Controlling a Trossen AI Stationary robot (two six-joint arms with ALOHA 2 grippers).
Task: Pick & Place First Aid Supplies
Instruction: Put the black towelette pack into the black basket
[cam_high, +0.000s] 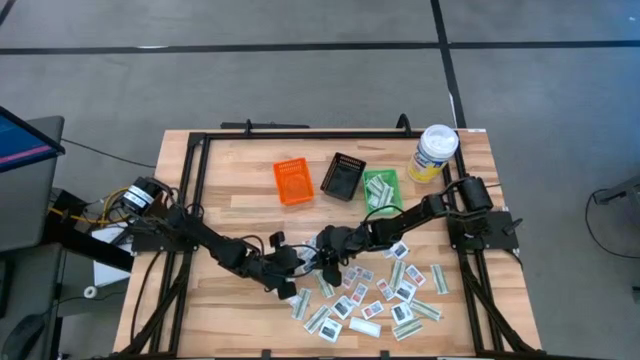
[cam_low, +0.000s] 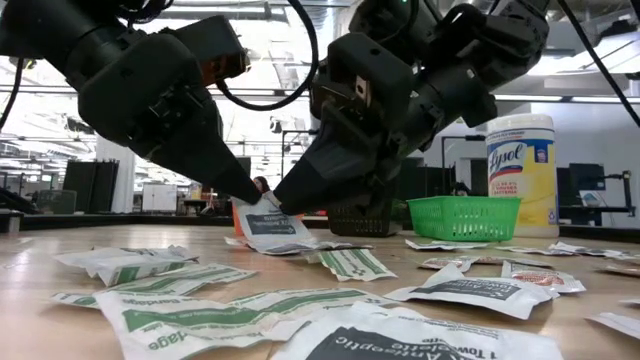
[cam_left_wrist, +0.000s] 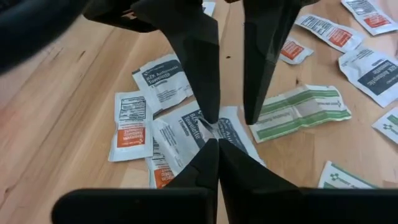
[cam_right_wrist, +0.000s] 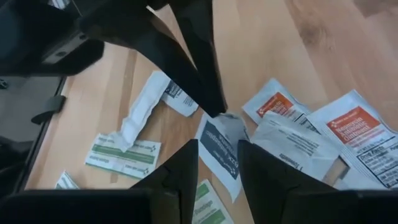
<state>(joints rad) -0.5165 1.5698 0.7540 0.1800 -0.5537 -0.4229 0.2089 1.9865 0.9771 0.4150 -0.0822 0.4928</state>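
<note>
The first aid supplies (cam_high: 385, 295) are many small flat packets strewn over the table's near right half. My left gripper (cam_left_wrist: 217, 142) is shut on one white packet with dark blue print (cam_left_wrist: 186, 134) at the left edge of the spread. My right gripper (cam_right_wrist: 219, 149) is open and faces the left one. Its two fingers stand on either side of that same packet (cam_right_wrist: 221, 155); whether they touch it, I cannot tell. In the low view both grippers meet over the packet (cam_low: 270, 225). My left gripper pinches the white packet at a crumpled spot near its upper edge (cam_left_wrist: 214, 129) between the two fingertips, slanting down from the table's left. The pinched end (cam_low: 258, 205) is raised, and the lower end (cam_low: 295, 243) rests on the packets beneath.
An orange bin (cam_high: 293, 182), a black bin (cam_high: 343, 176) and a green bin (cam_high: 381, 188) stand in a row behind the grippers, and a yellow canister (cam_high: 435, 152) stands at the far right corner. A black frame (cam_high: 190, 200) runs along the table's edges. Bare wood (cam_high: 230, 190) lies on the left.
</note>
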